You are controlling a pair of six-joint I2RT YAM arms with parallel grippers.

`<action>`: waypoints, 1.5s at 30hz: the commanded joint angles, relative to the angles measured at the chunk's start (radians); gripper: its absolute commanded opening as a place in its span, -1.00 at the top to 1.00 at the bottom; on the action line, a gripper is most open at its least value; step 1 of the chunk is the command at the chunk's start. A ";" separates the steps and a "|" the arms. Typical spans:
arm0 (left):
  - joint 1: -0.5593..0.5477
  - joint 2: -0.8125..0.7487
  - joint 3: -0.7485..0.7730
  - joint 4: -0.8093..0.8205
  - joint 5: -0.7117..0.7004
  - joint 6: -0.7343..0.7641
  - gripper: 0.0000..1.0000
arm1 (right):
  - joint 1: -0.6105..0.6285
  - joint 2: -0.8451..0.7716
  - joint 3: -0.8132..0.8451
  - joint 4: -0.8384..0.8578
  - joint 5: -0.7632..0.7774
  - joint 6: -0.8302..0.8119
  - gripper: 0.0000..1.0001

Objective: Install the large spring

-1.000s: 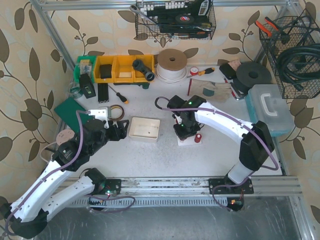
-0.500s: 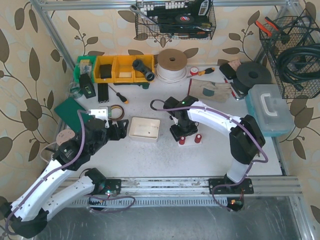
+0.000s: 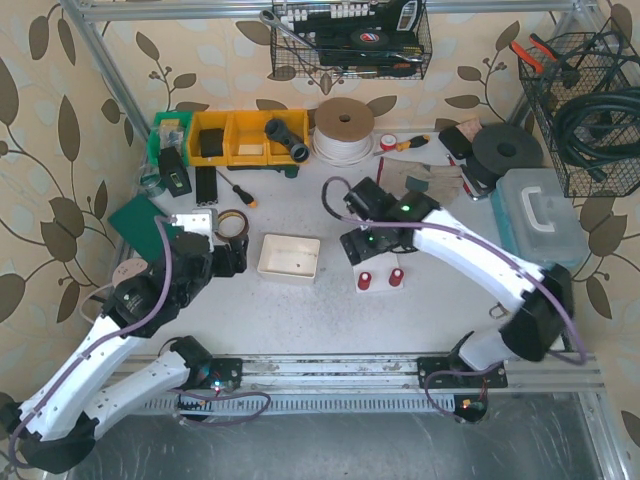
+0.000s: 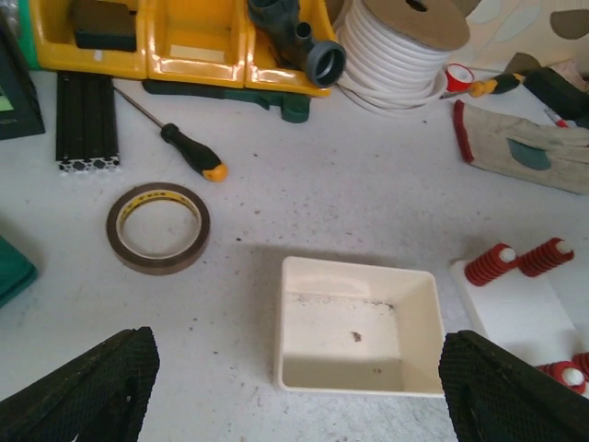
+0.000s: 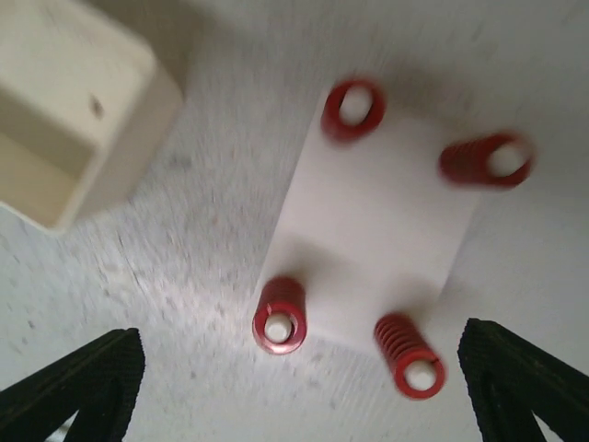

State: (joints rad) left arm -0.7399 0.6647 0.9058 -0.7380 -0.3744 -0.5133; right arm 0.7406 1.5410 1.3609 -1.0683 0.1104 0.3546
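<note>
r. gripper point(image 5: 299, 382): jaws wide, nothing held, above white plate point(image 5: 377, 221). four red springs point(image 5: 279, 318) on pegs at plate corners, white peg tip visible in each; large one not distinguishable. l. gripper point(image 4: 299, 391): jaws wide, empty, just left of cream tray point(image 4: 357, 268); tray beside plate, not touching.

A shallow cream plastic tray point(image 4: 419, 333) sits on the speckled white table point(image 4: 304, 198), a brown tape ring point(image 4: 158, 265) to its left, a black-and-orange screwdriver point(image 4: 189, 152) beyond, and yellow plastic bins point(image 4: 193, 51) beside a white cord spool point(image 4: 391, 60) behind.
</note>
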 commanded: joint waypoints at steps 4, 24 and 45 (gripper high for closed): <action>-0.001 0.032 -0.041 0.015 -0.367 0.036 -0.75 | -0.010 -0.312 -0.174 0.369 0.437 -0.129 -1.00; 0.529 0.302 -0.603 1.145 -0.345 0.535 -0.77 | -0.453 -0.745 -1.205 1.477 0.589 -0.355 -0.99; 0.626 0.833 -0.582 1.610 0.058 0.629 -0.78 | -0.648 -0.051 -1.099 2.090 0.240 -0.463 -1.00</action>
State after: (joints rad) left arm -0.1356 1.4868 0.2813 0.8124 -0.3912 0.1238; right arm 0.1146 1.5253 0.1932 1.0588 0.3847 -0.1467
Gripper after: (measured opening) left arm 0.888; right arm 0.992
